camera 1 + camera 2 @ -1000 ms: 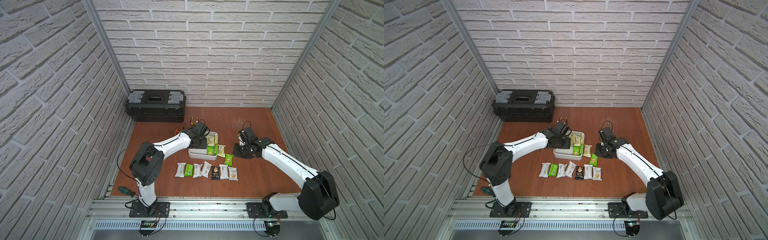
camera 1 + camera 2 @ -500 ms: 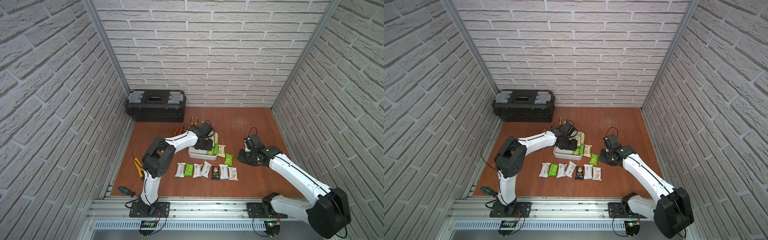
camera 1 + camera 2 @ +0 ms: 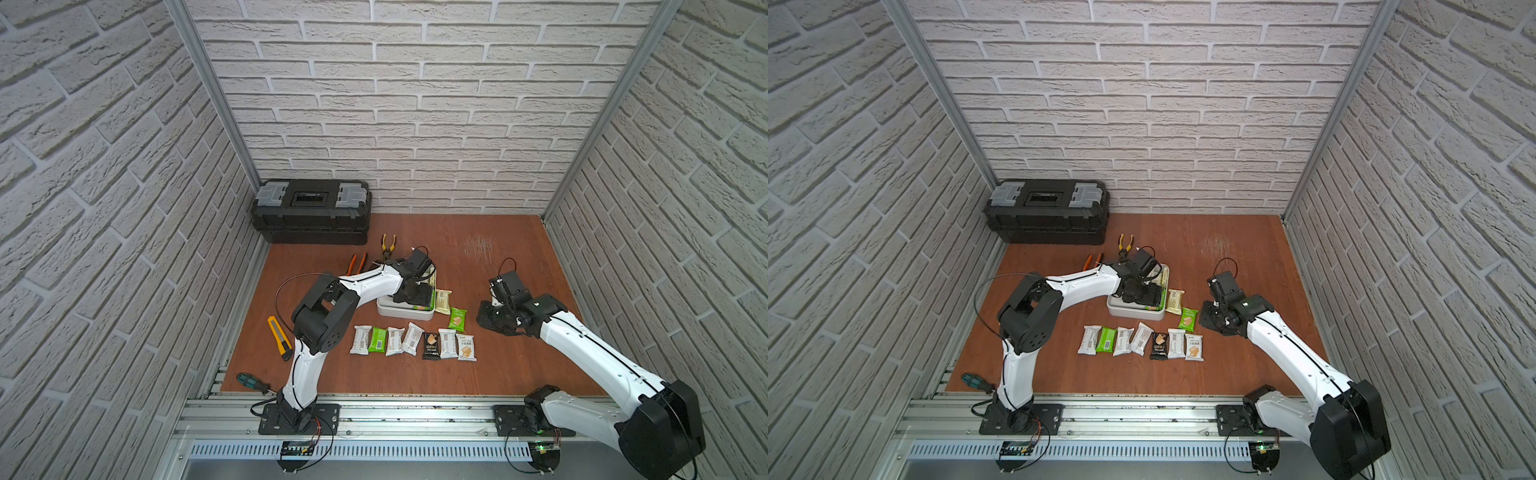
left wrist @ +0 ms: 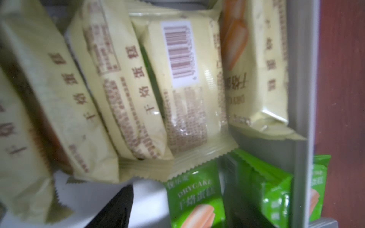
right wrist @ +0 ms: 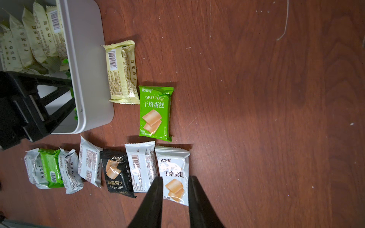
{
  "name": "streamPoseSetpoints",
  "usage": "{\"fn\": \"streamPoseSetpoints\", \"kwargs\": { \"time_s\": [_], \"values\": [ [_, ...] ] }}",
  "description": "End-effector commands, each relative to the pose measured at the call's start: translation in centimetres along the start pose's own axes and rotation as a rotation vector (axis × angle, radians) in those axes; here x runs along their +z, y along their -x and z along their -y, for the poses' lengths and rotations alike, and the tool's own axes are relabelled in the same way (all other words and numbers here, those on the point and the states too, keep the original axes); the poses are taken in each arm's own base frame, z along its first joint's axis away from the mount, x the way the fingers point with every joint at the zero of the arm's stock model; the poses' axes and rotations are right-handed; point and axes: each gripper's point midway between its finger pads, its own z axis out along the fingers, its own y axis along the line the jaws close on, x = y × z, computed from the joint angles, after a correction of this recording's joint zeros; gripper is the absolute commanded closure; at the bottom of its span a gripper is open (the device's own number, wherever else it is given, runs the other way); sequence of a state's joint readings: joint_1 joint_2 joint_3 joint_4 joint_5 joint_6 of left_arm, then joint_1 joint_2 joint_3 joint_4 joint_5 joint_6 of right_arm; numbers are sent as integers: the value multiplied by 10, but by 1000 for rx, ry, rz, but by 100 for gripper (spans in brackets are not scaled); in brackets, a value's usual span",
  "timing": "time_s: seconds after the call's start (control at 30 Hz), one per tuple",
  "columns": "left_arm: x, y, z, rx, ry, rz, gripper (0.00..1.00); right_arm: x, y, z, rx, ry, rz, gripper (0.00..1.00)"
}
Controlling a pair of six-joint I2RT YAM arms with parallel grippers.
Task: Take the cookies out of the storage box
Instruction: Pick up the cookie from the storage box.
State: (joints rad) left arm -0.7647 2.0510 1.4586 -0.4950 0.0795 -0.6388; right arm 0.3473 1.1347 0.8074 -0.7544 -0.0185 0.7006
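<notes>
Cookies are partly out, by my count. In both top views seven packets lie in a row on the table in front of the storage box, on its side toward the arm bases. Two more, a pale yellow packet and a green packet, sit just beside the box wall that faces the right arm. The left gripper reaches down inside the box. The right gripper hovers apart from the box, beyond those two packets.

From the left wrist, the storage box looks crowded inside: at least five pale yellow packets lean on one another, with a few green ones next to them. Two black fingers show, and I can't make out that they grip anything.

From the right wrist, the left gripper has its jaws spread wide within the box, clamping nothing. The right gripper has its jaws only a narrow gap apart and empty, above the white end packet of the row.

I'd judge the job roughly half done: nine packets out, a similar heap left in the box.
</notes>
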Motion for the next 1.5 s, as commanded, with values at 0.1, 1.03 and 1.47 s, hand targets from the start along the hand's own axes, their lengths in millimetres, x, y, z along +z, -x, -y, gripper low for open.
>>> {"fn": "streamPoseSetpoints", "kwargs": {
  "time_s": [0.1, 1.03, 1.47],
  "values": [
    [16, 0, -1, 8, 23, -24, 23, -4, 2, 4, 24, -2, 26, 72],
    [7, -22, -47, -6, 255, -31, 32, 4, 9, -8, 51, 37, 25, 72],
    [11, -16, -45, -4, 269, -24, 50, 3, 6, -4, 55, 37, 31, 73]
  ]
}}
